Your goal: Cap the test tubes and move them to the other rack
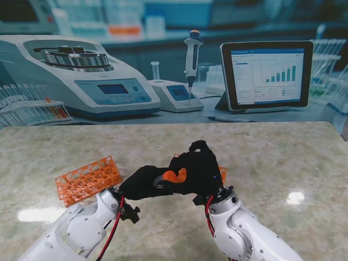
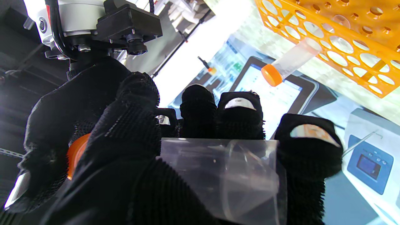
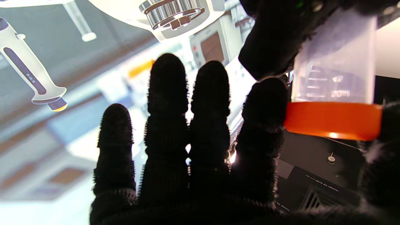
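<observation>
My left hand [image 1: 142,183] and right hand [image 1: 202,166], both in black gloves, meet above the middle of the table. The left hand [image 2: 131,131] is shut around a clear test tube [image 2: 225,175], held sideways. An orange cap [image 1: 173,175] sits on the tube's mouth. The right hand pinches this cap [image 3: 332,120] between thumb and forefinger, its other fingers [image 3: 168,103] straight. One orange rack [image 1: 88,179] lies at the left. A second orange rack [image 1: 222,174] is mostly hidden behind the right hand; in the left wrist view this rack [image 2: 359,37] holds a capped tube [image 2: 287,61].
Past the table's far edge stand a centrifuge [image 1: 76,73], a pipette on a stand [image 1: 191,54] and a tablet [image 1: 266,75]. Glare spots lie on the marble top [image 1: 295,197].
</observation>
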